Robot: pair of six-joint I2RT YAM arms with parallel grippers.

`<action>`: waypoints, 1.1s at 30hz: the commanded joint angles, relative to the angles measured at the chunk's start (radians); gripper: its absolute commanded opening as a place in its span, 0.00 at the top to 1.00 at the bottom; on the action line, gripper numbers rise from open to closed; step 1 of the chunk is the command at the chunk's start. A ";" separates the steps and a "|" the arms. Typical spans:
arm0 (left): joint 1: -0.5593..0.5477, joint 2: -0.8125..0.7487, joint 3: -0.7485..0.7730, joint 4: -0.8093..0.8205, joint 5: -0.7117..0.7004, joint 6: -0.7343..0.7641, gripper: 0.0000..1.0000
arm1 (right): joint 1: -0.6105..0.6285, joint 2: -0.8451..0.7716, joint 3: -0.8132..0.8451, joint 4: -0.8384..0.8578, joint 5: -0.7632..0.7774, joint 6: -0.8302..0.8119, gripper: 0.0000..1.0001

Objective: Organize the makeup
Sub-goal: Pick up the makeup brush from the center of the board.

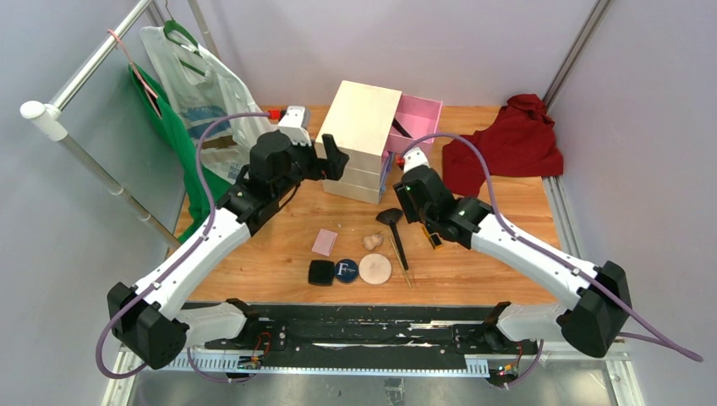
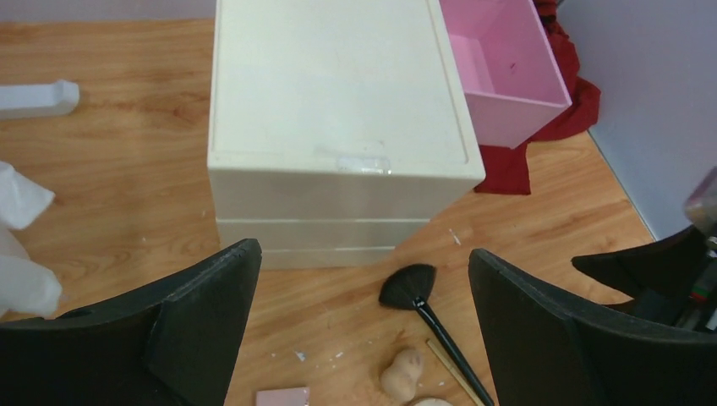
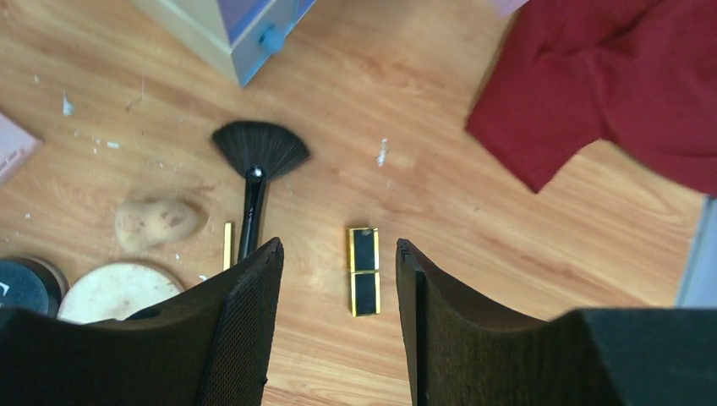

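**Lipstick lies below parted fingers**

Nearest on the counter [image 1: 279, 271], the black square compact [image 1: 320, 272], navy compact [image 1: 346, 270] and beige puff [image 1: 374, 269] sit in a row. Beyond them the right pincer [image 3: 338, 249] hangs half-open and empty, with the black-gold lipstick [image 3: 363, 271] flat on the table well below its fingers. Farther back the left pincer [image 2: 363, 252] gapes wide, holding nothing, and faces the cream chest [image 2: 338, 85].

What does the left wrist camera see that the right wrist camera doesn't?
Only the left wrist camera shows the flat cream top of the chest and the inside of the pulled-out pink drawer. Only the right wrist camera shows the black-gold lipstick, the navy compact and a purple drawer with a blue knob. Both show the black fan brush, the beige sponge, the red cloth and the wooden table.
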 commanded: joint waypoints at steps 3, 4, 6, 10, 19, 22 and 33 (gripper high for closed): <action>-0.029 -0.058 -0.153 0.053 -0.015 -0.071 0.02 | 0.015 0.102 -0.083 0.112 -0.115 0.074 0.49; -0.029 -0.063 -0.173 0.067 -0.015 -0.077 0.02 | 0.015 0.126 -0.085 0.118 -0.127 0.080 0.50; -0.031 -0.065 -0.182 0.073 -0.015 -0.076 0.02 | 0.015 0.159 -0.095 0.143 -0.155 0.085 0.50; -0.034 -0.072 -0.192 0.073 -0.030 -0.069 0.02 | 0.014 0.224 -0.106 0.184 -0.190 0.092 0.51; -0.034 -0.059 -0.201 0.069 -0.064 -0.050 0.02 | 0.014 0.324 -0.124 0.248 -0.252 0.110 0.54; -0.034 -0.057 -0.204 0.076 -0.059 -0.052 0.02 | 0.012 0.353 -0.127 0.259 -0.258 0.115 0.56; -0.034 -0.054 -0.211 0.082 -0.066 -0.050 0.02 | -0.017 0.396 -0.152 0.286 -0.281 0.132 0.59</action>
